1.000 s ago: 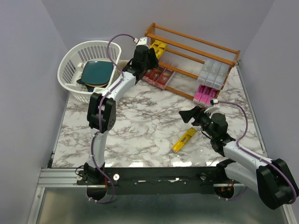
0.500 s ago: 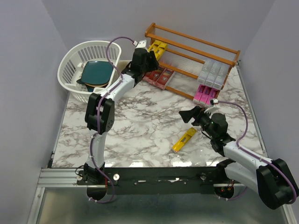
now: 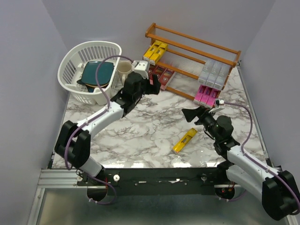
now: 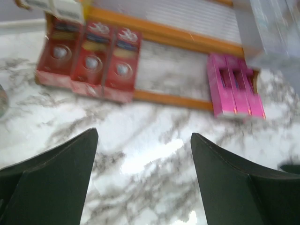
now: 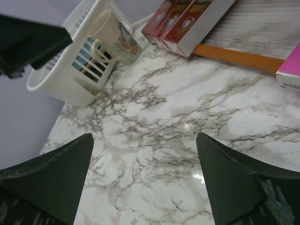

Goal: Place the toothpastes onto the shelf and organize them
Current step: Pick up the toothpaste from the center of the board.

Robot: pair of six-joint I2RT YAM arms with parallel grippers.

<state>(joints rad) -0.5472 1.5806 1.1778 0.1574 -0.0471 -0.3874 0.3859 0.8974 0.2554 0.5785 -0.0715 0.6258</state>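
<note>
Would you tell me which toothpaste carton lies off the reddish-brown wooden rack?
The yellow carton lying alone on the marble tabletop; the others sit in the rack.

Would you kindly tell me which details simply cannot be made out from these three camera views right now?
Print on the three red cardboard cartons: left wrist view is blurred.
Part of those cartons, top view: covered by the black left end effector.
Anything under the teal plate in the white plastic basket: hidden by it.
Magenta carton, right wrist view: cut by the right edge.
</note>
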